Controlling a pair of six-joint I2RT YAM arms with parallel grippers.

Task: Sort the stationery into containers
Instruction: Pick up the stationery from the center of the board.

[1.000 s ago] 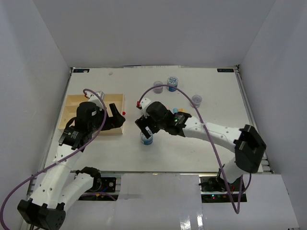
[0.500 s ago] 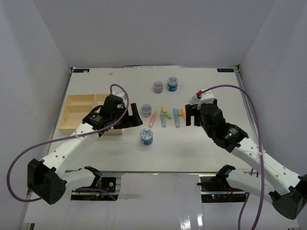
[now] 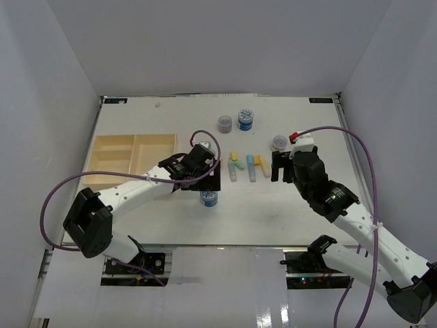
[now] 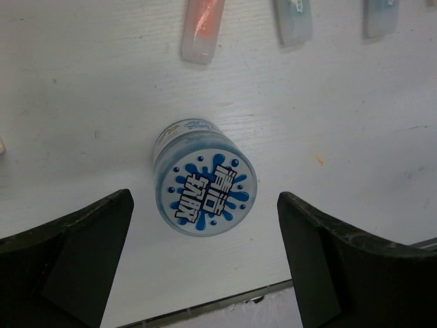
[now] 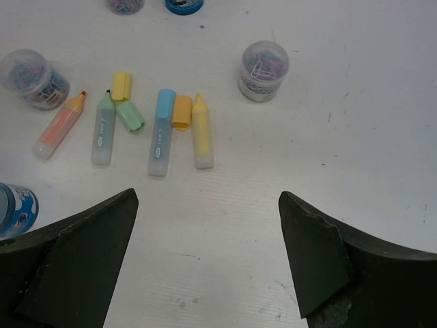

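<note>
Jaws of left gripper [image 4: 205, 205] stand spread and empty over blue-lidded jar [image 4: 205, 183]; right gripper [image 5: 208, 198], likewise released, hangs above row of pastel highlighters [image 5: 162, 131].

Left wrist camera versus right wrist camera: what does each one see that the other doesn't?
Only the left wrist view shows the full top of the small round jar with a blue white-patterned lid, between the left end effector's open fingers. Only the right wrist view shows a clear round jar of paper clips, the yellow pastel stick and a loose green cap. Both share that jar, cropped at the right view's edge, and the orange pastel stick.
</note>
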